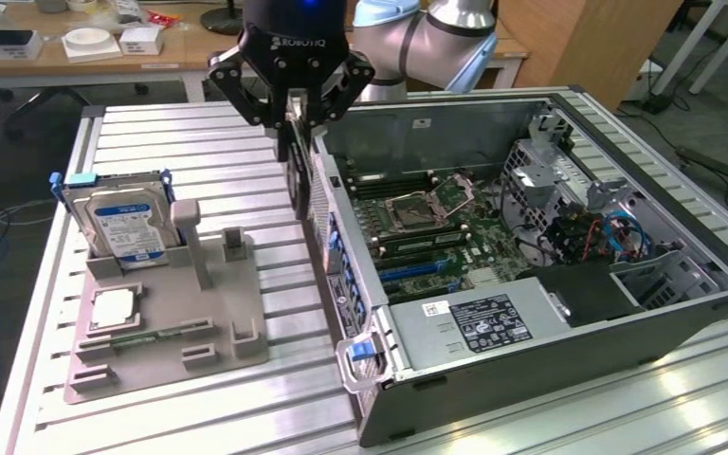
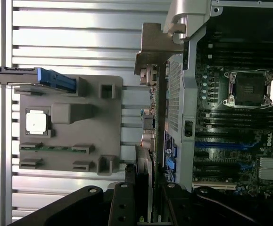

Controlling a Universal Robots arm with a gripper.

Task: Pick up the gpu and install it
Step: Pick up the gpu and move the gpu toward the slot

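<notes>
- Step in hand: transport. My gripper (image 1: 295,121), partly closed, clamps the gpu (image 1: 299,180), which hangs upright just outside the case (image 1: 491,379) wall.
- Judged requirement: align the card edge with an expansion slot (image 1: 405,272).

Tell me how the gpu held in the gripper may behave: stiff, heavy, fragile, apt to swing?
The gpu is a thin flat board, so it probably stays stiff. The gripper pinches only its upper edge, so it might pivot if bumped against the computer case. Its metal bracket probably adds weight at one end.
</notes>
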